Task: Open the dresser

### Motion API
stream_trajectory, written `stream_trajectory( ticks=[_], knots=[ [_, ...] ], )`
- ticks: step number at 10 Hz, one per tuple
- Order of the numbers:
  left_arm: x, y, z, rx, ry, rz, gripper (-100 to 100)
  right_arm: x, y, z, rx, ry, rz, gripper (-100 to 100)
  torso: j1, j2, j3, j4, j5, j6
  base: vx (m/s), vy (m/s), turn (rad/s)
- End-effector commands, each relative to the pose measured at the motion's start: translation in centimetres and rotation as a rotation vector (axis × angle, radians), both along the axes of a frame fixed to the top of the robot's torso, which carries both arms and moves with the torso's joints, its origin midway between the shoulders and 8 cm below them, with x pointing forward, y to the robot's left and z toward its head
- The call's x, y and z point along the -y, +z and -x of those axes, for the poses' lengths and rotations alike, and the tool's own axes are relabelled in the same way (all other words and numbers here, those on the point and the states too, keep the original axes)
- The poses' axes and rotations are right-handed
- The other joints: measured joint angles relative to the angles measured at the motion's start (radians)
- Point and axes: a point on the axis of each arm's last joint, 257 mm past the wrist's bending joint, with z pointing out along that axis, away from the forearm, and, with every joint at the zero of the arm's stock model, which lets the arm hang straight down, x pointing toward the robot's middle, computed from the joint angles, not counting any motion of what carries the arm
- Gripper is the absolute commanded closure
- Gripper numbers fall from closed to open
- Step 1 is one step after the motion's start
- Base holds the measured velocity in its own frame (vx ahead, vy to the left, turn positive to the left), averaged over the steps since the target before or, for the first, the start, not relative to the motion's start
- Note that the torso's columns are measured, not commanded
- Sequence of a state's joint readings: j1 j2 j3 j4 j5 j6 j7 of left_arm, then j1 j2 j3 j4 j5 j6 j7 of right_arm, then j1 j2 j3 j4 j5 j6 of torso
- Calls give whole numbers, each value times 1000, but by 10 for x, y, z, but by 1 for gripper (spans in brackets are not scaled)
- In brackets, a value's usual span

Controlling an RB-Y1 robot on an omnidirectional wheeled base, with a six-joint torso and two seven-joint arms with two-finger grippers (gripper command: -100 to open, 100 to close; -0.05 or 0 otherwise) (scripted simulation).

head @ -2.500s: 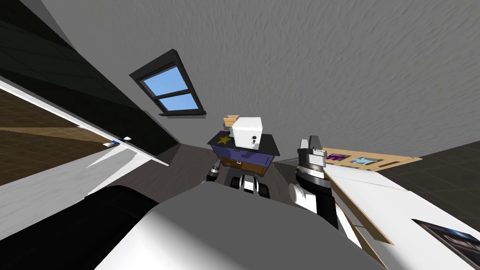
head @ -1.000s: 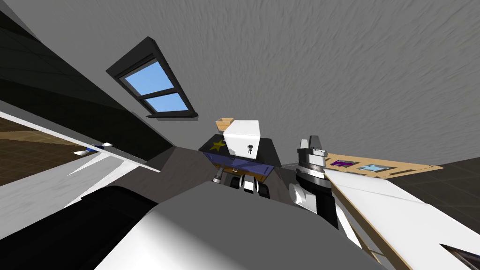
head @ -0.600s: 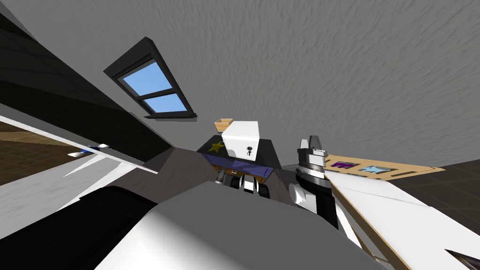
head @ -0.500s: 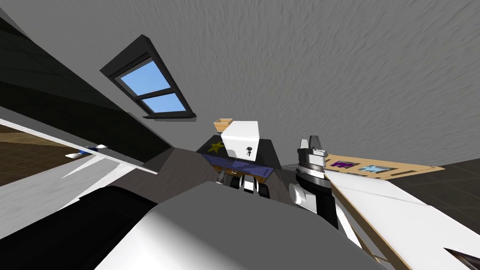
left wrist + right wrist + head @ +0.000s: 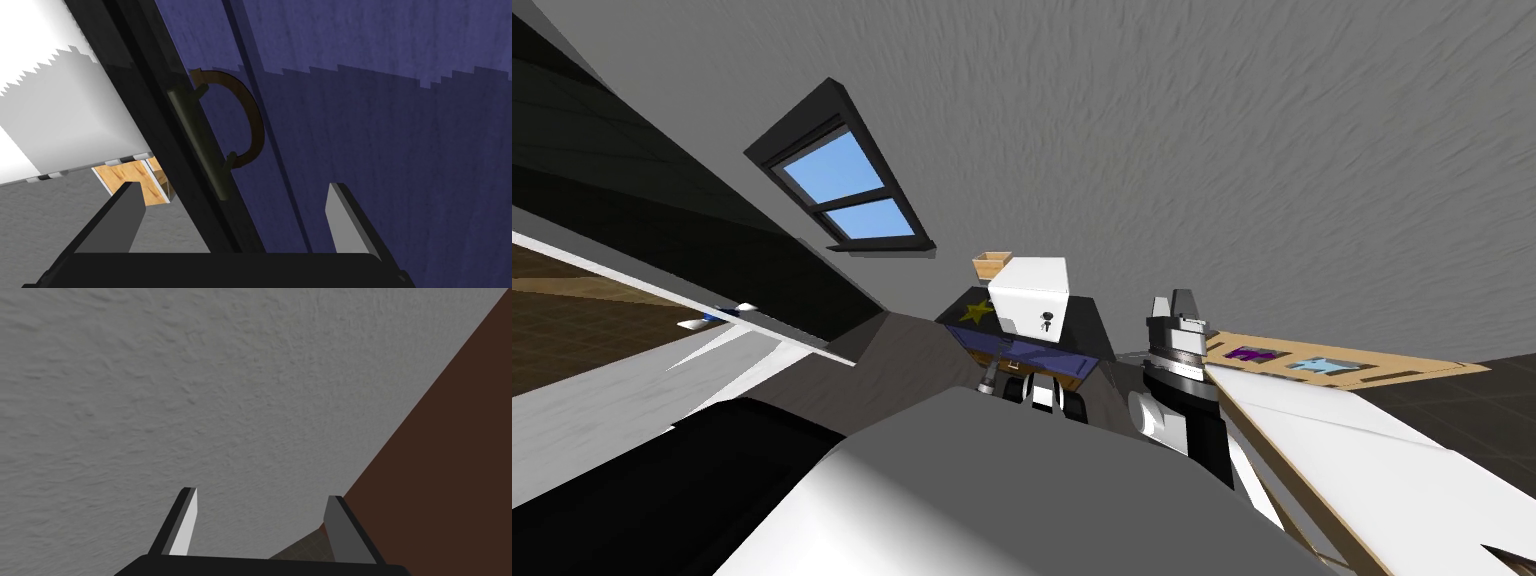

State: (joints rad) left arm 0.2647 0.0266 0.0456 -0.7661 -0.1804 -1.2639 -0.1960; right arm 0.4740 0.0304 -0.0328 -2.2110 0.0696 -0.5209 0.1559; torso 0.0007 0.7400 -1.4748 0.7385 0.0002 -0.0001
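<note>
The dresser (image 5: 1087,330) stands just ahead of me, low, with a black top bearing a yellow star and a dark blue drawer front (image 5: 1032,354). My left forearm (image 5: 992,380) reaches in below its front edge. In the left wrist view the blue drawer front (image 5: 390,150) is close up, with a dark bar handle (image 5: 197,140) on a brown curved mount (image 5: 255,125). My left gripper (image 5: 232,220) is open; the handle's near end lies between its fingers and a little ahead of them, untouched. My right gripper (image 5: 1177,303) is raised at my right side, open and empty (image 5: 260,525).
A white box with a small lock (image 5: 1030,293) and a little wooden box (image 5: 992,263) sit on the dresser top. A window (image 5: 847,190) is on the wall to the left. A tan board with coloured pictures (image 5: 1312,365) lies right; a white slab (image 5: 622,395) lies left.
I have moved closer to the dresser, so less of its front shows above my chest. My left forearm has shifted right along the front. The right arm has stayed put.
</note>
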Motion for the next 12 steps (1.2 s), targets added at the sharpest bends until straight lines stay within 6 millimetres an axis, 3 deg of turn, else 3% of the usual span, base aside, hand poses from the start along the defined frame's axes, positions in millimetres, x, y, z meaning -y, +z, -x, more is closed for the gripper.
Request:
stream_trajectory(
  ticks=[1,3,6,11,12],
  knots=[
    [12,-4,-20,-5,-20,4,-100,0,0,0,0,0,0,0,-1,-1,0,0,0,0,-54,15,89],
    [27,-2,-48,-4,-47,7,-100,0,0,0,0,0,0,0,0,-2,-1,-1,0,0,-71,20,144],
    [36,2,-65,3,-64,6,-100,0,0,0,0,0,0,0,-1,-3,-2,-1,0,0,-47,12,52],
    [68,12,-117,3,-123,-6,-100,0,0,0,0,0,0,0,-1,-1,0,0,0,0,-52,17,101],
    [62,9,-109,3,-115,-2,-100,0,0,0,0,0,0,0,-1,-2,-1,-1,0,0,-23,9,15]
  ],
)
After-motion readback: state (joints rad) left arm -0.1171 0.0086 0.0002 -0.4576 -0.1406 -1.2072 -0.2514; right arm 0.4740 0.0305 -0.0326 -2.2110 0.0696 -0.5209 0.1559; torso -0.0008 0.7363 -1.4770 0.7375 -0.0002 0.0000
